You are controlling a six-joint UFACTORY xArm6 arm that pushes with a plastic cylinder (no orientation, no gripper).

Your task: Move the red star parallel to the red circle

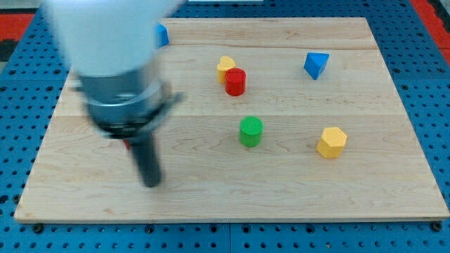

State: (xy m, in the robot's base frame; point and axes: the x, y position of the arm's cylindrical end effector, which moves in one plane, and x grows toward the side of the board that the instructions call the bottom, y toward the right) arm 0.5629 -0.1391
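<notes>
While the big blurry arm (112,63) fills the view's top left, my tip (151,181) sits low on the wooden board (365,197), near the view's bottom left. It is a plain dark rod with no claw on it, so nothing spreads or pinches. My tip touches no block that I can see.

Just beside the rod, on its left side, a tiny bit of red (127,145) peeks out from under the arm. It may be the red star, but the arm hides its shape, so I cannot tell.

Over by the middle of the board stands the red circle block (235,81), a short round post. A yellow block (225,67) touches it from behind, toward the view's top left. Below them, well apart, stands a green round block (251,131). To the view's right of that sits a yellow six-sided block (331,142). Up near the view's top right is a blue triangle block (316,65). Another blue block (162,34) pokes out beside the arm at the view's top; its shape is mostly hidden.
</notes>
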